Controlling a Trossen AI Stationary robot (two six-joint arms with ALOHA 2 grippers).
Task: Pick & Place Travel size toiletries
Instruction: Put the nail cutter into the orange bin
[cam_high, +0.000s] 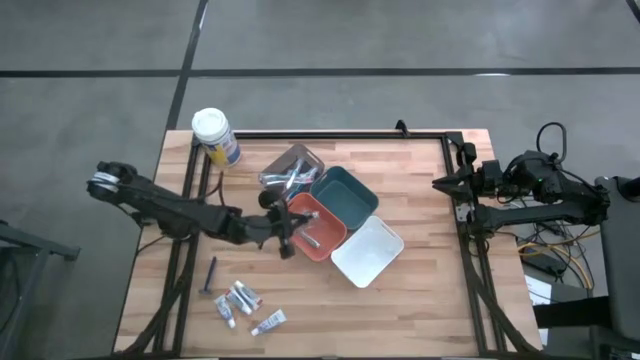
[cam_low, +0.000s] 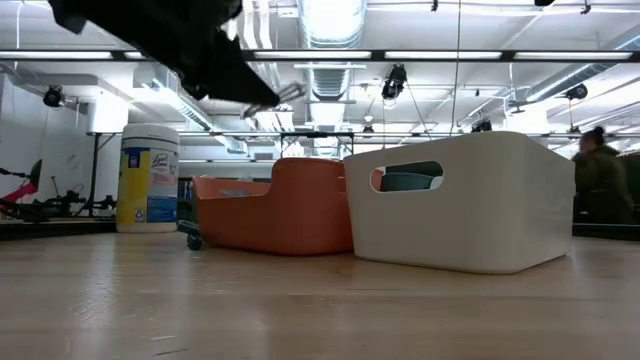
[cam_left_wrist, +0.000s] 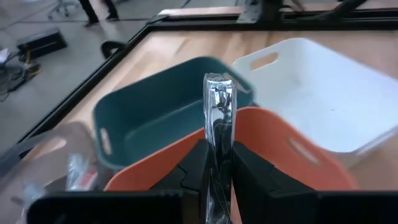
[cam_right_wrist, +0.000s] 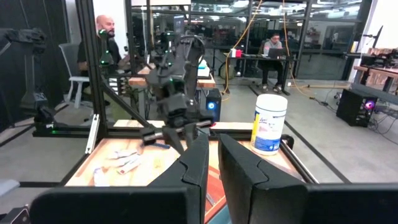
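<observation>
Tubes lie at the near edge of the wooden desk, a little white and silver bunch of them, close together. Just behind them lies a slim dark stick with a long handle, flat on the wood.

Farther in, the left pincer hangs over the near rim of the orange tray. Its two dark fingers are pressed tight on a thin shiny packet. The packet stands straight up between them, and the left wrist view shows it above the orange tray. It is clear and silvery; what is inside is too hard to tell.

Beside the orange tray sits the white tray, touching it. Behind the orange one sits the blue-green tray. Next to that is a see-through tray with a few small things in it.

At the far left corner of the desk stands a big can with a white lid and a yellow and blue label.

The right pincer waits over the right side of the desk, above the frame. Its fingers are close together, with only a thin gap, and hold nothing.

People sit in the room beyond the desk.
</observation>
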